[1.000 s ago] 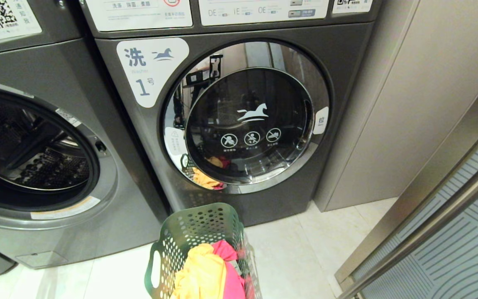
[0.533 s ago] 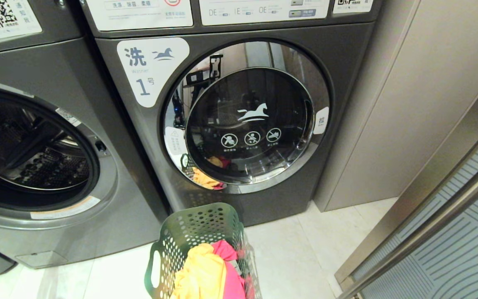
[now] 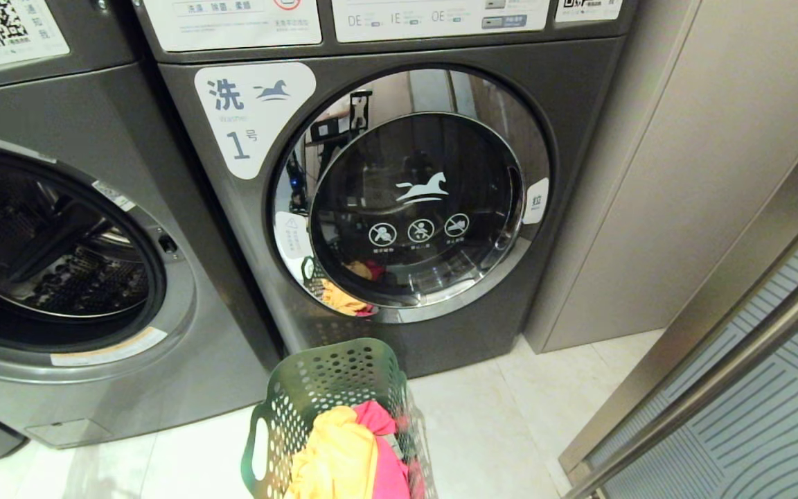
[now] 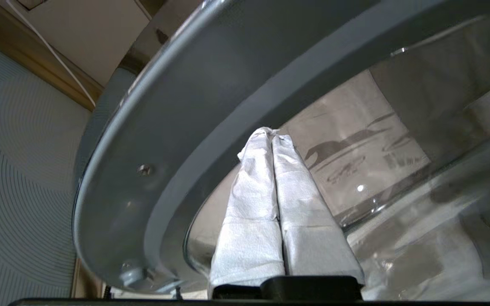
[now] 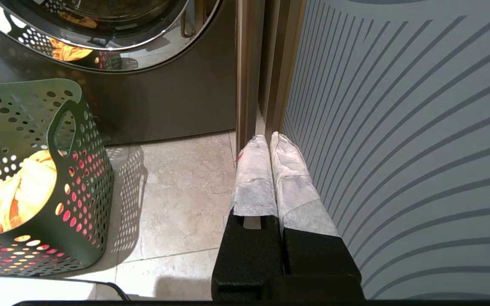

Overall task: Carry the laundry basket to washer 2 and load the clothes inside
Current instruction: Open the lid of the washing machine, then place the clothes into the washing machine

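Grey metal fills the left of the head view: a front-loading washer (image 3: 73, 277) with its round opening bare and the perforated steel drum (image 3: 52, 256) showing inside; no number label on it can be seen. Just to its right stands the washer labelled "1" (image 3: 385, 201), dark grey, its chrome-ringed glass door (image 3: 413, 208) closed, with a white horse mark on the glass and a white label (image 3: 250, 114) at its upper left. On the pale tiled floor (image 3: 496, 430) in front of that machine, near the gap between the two washers, sits the laundry basket (image 3: 323, 388), green and full of round holes, upright. Inside it lie the clothes (image 3: 350, 457): a yellow-orange garment with a pink-red one beside it. Further right come a beige cabinet panel (image 3: 669, 173) and a sliding door with curved grey stripes (image 3: 773, 416).

Neither arm shows in the head view. The left gripper (image 4: 270, 136) has its two white-wrapped fingers pressed together, holding nothing, with the tips close to the grey inner rim of an open washer door (image 4: 194, 106) and its glass bowl. The right gripper (image 5: 269, 138) is likewise closed and empty, hanging low over the floor just beside the striped sliding door, with the basket well apart from it
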Available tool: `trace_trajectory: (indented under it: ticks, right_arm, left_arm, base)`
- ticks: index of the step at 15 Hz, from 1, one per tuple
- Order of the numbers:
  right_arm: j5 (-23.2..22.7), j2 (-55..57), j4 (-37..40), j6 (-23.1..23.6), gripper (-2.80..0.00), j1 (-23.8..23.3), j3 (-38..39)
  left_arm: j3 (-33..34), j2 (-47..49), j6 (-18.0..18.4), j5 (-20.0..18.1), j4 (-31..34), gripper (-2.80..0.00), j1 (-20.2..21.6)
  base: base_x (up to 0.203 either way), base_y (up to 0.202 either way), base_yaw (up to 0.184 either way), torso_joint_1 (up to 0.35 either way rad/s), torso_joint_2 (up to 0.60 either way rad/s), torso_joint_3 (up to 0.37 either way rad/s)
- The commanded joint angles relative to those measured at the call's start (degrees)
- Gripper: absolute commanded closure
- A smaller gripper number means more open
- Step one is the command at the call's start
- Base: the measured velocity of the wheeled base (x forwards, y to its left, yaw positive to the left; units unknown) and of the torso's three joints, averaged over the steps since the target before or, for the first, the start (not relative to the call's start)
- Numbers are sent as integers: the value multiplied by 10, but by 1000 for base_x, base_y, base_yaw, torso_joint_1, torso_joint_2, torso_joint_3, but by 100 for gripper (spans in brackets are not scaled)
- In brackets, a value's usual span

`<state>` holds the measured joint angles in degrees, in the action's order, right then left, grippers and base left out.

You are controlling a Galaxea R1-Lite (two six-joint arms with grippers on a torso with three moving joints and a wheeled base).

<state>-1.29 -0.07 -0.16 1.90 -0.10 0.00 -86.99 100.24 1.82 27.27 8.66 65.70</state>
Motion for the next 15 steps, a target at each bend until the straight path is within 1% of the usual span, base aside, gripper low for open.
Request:
trace_trajectory:
  ticks: [1, 4, 7, 10, 11, 14, 15]
  right_arm:
    - [0, 0, 0, 0, 0, 0, 0]
    - [0, 0, 0, 0, 0, 0, 0]
    - [0, 0, 0, 0, 0, 0, 0]
    - [0, 0, 0, 0, 0, 0, 0]
    - [0, 0, 0, 0, 0, 0, 0]
    - [0, 0, 0, 0, 0, 0, 0]
    - [0, 0, 0, 0, 0, 0, 0]
  left_arm:
    - [-45, 46, 0, 9, 1, 0, -6]
    - [-83, 73, 0, 17, 1, 0, -6]
    - [-117, 96, -4, 68, 0, 0, -3]
    - [-167, 135, -32, 98, 1, 0, -4]
    - [-178, 143, -43, 101, 1, 0, -6]
    - [-180, 143, -71, 99, 3, 0, -8]
    - [-181, 142, -74, 100, 4, 0, -15]
  base:
    - [0, 0, 0, 0, 0, 0]
    - [0, 0, 0, 0, 0, 0]
    - [0, 0, 0, 0, 0, 0]
    - [0, 0, 0, 0, 0, 0]
    - [0, 0, 0, 0, 0, 0]
    - [0, 0, 0, 0, 0, 0]
    - [0, 0, 0, 0, 0, 0]
